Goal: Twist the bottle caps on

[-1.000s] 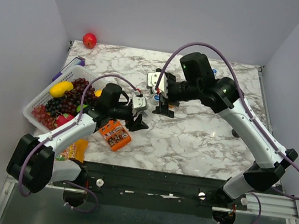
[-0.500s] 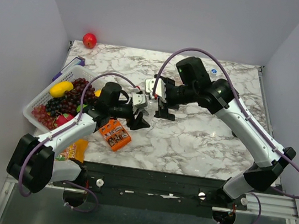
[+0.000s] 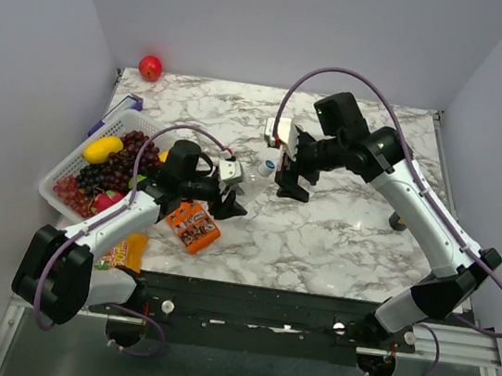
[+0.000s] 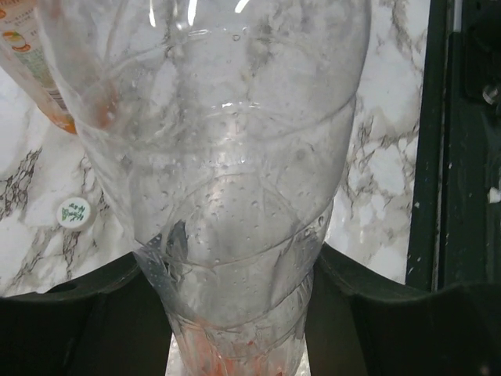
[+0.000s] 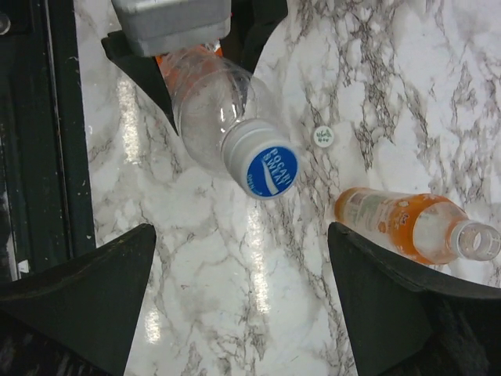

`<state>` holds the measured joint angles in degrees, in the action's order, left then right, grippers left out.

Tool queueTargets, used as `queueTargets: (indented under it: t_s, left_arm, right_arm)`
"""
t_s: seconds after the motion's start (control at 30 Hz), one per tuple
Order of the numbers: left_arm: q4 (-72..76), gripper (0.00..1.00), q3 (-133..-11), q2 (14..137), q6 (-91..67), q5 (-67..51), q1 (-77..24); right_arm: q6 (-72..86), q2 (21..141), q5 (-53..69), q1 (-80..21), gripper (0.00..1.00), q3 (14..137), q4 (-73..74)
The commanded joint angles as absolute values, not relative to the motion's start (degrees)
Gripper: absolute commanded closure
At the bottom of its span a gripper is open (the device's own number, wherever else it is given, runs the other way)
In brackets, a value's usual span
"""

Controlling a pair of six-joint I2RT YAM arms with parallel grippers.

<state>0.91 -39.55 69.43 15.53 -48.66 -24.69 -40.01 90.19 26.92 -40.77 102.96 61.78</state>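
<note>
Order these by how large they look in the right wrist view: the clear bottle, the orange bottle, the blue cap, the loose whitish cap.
1. clear bottle and orange bottle: they look about alike. The clear one is nearer the camera, so I do not rank them.
2. blue cap
3. whitish cap

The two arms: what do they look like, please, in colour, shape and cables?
Left arm and right arm: white shells on the long links, with bulky black joints. A thin purple cable runs loose outside each arm. The left hand and right hand each have two broad, matte black fingers.
</note>
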Motion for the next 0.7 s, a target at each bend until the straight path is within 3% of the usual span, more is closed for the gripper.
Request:
queueTargets:
  t_s: [0.0,0.17,0.5,0.67]
  left_arm:
    - [-13.06,1.0,-42.27,68.03,33.1,-48.96,-25.14]
    - [-16.96,1.0,-42.19,66.1,42.35,-47.02,-25.75]
    - [-13.37,1.0,-43.77,66.62,38.5,-46.67,-26.02]
    - [-12.92,1.0,-44.47,67.06,37.62,-46.93,-26.1]
  right_arm:
    - [-45.5,83.95,33.66,-41.04,0.03,102.75,60.31]
    - [-52.28,84.72,36.2,-41.22,0.07,103.26,62.2]
    - [-67.13,86.31,36.65,-44.47,0.19,101.08,70.75]
    - [-65.31,85.87,35.86,-45.61,0.21,98.36,66.82]
